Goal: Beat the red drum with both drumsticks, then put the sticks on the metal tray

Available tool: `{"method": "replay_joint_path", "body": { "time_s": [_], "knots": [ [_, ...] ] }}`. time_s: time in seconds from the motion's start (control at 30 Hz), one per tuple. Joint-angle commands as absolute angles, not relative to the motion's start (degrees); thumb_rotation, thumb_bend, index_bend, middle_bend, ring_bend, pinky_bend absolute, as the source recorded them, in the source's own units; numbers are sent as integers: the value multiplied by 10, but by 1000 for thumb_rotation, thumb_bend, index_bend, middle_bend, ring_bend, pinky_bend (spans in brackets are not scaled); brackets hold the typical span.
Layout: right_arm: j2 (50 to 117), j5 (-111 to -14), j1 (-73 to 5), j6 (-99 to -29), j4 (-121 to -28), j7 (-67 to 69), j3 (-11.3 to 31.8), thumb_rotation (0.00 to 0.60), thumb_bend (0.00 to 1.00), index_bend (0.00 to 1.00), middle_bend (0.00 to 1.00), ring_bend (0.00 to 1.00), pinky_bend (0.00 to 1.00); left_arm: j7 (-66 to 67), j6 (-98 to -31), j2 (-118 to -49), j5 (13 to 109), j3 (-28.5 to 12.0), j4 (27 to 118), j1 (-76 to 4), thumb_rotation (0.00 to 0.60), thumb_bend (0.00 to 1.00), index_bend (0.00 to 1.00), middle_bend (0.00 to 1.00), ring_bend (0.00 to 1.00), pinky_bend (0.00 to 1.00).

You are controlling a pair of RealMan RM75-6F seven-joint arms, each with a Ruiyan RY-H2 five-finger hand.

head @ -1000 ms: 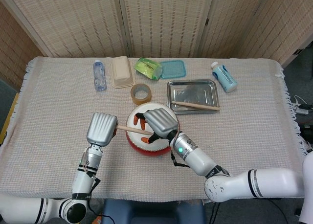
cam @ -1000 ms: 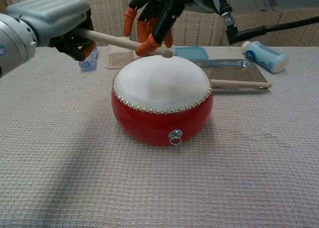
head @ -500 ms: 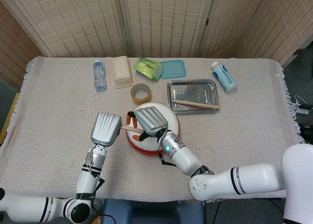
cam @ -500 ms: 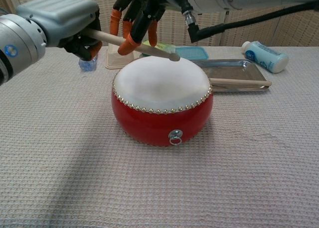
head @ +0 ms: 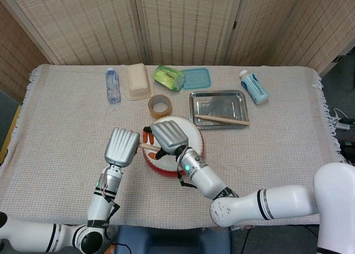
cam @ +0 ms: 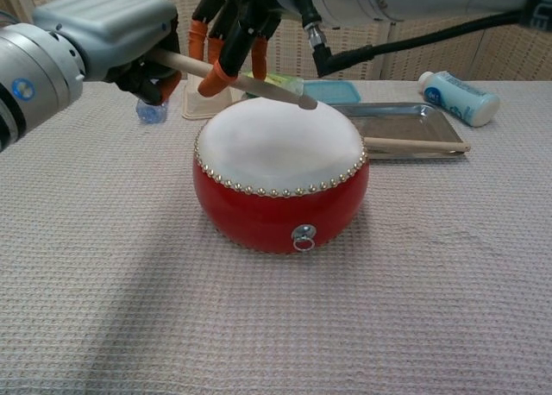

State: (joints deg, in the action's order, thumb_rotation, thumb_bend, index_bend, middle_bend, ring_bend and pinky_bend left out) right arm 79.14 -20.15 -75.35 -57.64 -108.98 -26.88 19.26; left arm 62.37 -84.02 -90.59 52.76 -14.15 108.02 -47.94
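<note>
The red drum (cam: 280, 197) with a white skin stands mid-table, partly hidden under my hands in the head view (head: 194, 136). My left hand (cam: 108, 33) grips one wooden drumstick (cam: 259, 83), which slants down to the right with its tip just over the drum's far rim. My right hand (cam: 233, 24) hangs over that stick close to the left hand. Its orange-tipped fingers (cam: 214, 74) are spread on either side of the shaft, one in front touching it. The second drumstick (head: 222, 120) lies across the front of the metal tray (head: 211, 98), right of the drum.
Along the far side lie a water bottle (head: 112, 85), a beige box (head: 138, 81), a green packet (head: 168, 76), a blue lidded container (head: 196, 77) and a white-blue bottle (head: 254, 87). A tape roll (head: 159, 106) sits just behind the drum.
My right hand has shifted left over the drum, closing in on the stick beside the left hand. The stick's tip has slid a little to the right and lower.
</note>
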Motion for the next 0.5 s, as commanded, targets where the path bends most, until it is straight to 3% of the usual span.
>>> {"method": "replay_joint_path", "body": {
  "time_s": [0.03, 0.5],
  "knots": [
    [792, -201, -753, -578, -1091, -269, 192, 600, 154, 503, 509, 402, 568, 627, -842, -907, 531, -140, 1078, -480, 600, 647, 1000, 1000, 1000, 1000],
    [806, -203, -749, -590, -1081, -272, 190, 600, 157, 578, 590, 463, 569, 640, -847, -915, 544, -134, 1069, -482, 600, 646, 1000, 1000, 1000, 1000]
  ]
}}
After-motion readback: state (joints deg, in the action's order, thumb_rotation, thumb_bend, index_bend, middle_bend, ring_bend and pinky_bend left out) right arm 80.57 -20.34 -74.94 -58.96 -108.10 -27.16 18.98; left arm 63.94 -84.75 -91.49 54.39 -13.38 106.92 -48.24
